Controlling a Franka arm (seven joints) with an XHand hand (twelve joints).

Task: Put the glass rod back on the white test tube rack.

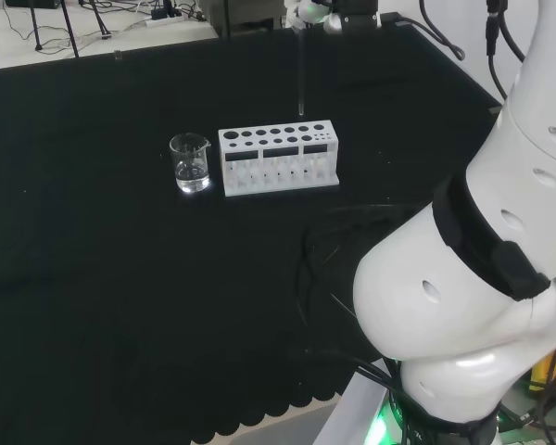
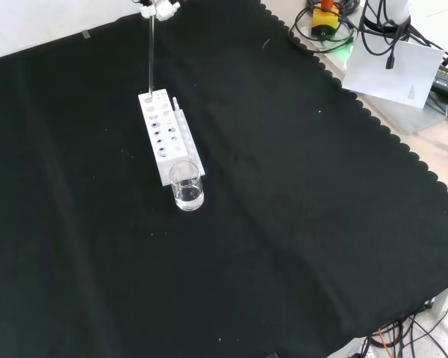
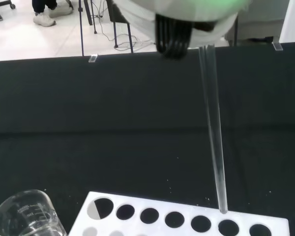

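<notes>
rod (image 3: 214,132): held upright, pinched at its top by the hand (image 1: 306,11) | tip poised just above a hole near one end of the rack (image 1: 278,158) | straight descent needed

Glass rod (image 2: 150,56) hangs upright over white rack (image 2: 169,134)

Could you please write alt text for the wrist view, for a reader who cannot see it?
A clear glass rod hangs upright from the hand, its tip just above a hole in the white test tube rack on black cloth. A glass beaker stands beside the rack.
</notes>
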